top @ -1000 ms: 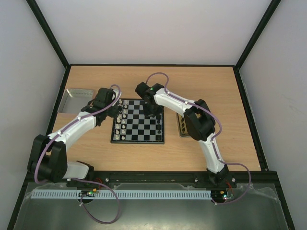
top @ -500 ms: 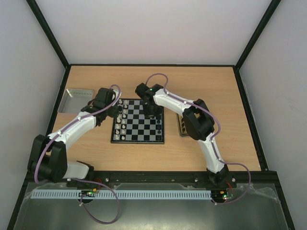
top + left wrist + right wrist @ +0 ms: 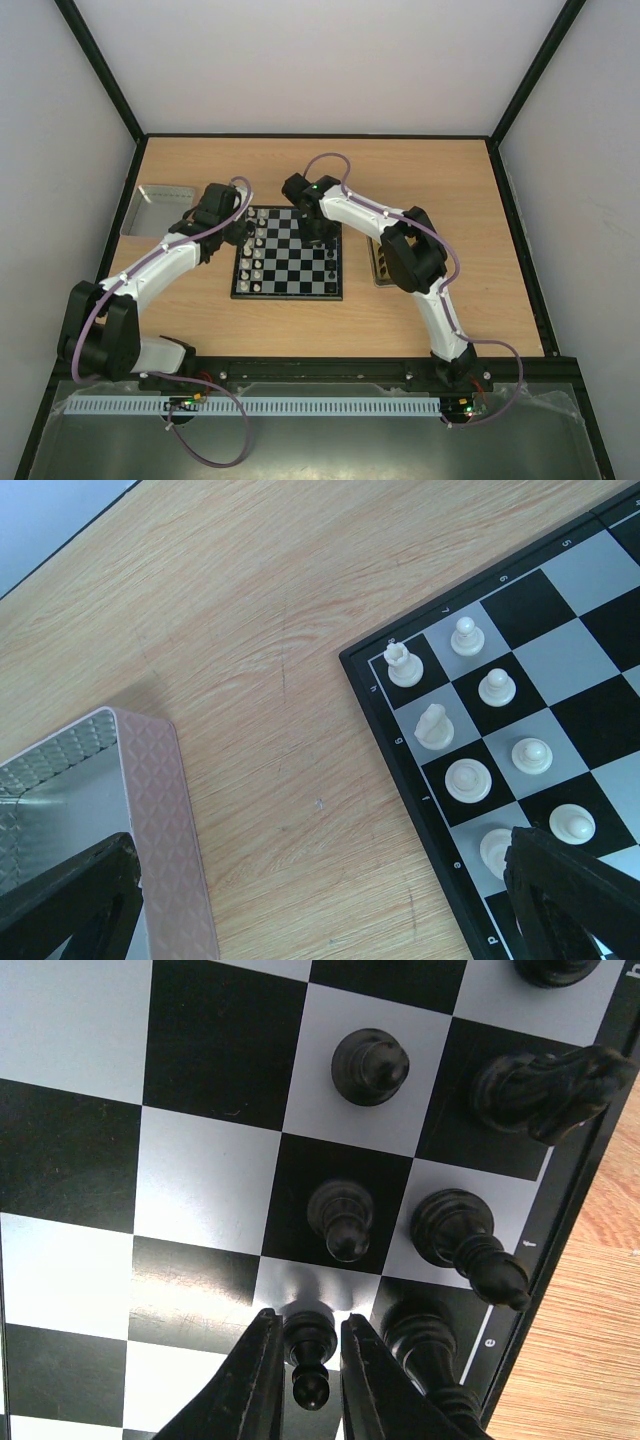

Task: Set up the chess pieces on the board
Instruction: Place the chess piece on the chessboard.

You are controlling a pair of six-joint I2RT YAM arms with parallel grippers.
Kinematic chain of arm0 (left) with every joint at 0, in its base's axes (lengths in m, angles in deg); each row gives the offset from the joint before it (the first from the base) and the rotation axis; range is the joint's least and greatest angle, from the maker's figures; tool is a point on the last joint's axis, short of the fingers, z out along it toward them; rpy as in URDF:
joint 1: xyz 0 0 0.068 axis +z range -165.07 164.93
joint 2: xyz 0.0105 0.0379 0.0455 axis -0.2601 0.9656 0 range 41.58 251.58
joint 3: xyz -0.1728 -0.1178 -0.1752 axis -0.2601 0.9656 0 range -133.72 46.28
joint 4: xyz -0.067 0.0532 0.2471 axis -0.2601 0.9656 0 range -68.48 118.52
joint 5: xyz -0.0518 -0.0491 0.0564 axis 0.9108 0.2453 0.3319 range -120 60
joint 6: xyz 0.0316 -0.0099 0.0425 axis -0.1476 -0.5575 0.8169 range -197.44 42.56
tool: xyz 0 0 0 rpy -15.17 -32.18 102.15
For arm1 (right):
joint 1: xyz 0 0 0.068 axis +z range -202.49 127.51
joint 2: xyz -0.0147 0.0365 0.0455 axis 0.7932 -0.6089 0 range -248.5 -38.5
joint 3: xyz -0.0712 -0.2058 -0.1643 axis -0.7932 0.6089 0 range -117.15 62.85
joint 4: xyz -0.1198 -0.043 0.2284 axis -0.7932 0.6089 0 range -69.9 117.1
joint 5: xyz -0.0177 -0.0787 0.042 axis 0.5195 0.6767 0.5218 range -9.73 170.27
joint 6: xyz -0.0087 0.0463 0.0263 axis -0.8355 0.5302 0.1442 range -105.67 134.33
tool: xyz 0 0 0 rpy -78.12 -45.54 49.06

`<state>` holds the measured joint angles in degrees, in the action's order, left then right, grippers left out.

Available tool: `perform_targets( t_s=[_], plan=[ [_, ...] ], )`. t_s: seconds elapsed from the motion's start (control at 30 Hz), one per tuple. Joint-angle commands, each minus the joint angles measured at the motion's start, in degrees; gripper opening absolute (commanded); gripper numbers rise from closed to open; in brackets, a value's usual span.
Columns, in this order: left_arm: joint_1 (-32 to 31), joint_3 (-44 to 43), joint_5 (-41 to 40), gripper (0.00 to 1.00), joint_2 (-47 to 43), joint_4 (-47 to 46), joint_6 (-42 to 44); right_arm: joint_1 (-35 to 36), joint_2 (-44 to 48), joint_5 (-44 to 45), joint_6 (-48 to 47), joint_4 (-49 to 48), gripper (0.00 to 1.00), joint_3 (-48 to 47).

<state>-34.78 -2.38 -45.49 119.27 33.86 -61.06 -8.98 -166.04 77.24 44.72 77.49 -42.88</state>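
right gripper (image 3: 306, 1328) has its fingers loosely either side of a black pawn (image 3: 309, 1358) over the black pawn row of the board (image 3: 288, 256), likely seating it; next: rise straight, sparing the black pieces (image 3: 470, 1235) close by; left gripper (image 3: 318, 855) hangs wide open, empty, beside the white pieces (image 3: 466, 779)

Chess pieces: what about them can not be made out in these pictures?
- Top view: pieces on the board are too small to name; the right arm covers its far right corner.
- Left wrist view: a finger of the left hand hides part of one white piece; the edge cuts the board.
- Right wrist view: unclear whether the right hand grips the black pawn.
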Motion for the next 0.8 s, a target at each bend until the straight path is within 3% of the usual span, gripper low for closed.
perform_targets(
  t_s=[0.0, 0.77],
  plan=[
    [-0.2, 0.6, 0.1, 0.99, 0.0, -0.4, 0.4, 0.2, 0.3, 0.9, 0.0, 1.3, 0.15, -1.8],
    [-0.2, 0.6, 0.2, 0.99, -0.2, -0.2, 0.3, 0.2, 2.8, 1.3, 0.6, 2.3, 0.16, -3.0]
  ],
)
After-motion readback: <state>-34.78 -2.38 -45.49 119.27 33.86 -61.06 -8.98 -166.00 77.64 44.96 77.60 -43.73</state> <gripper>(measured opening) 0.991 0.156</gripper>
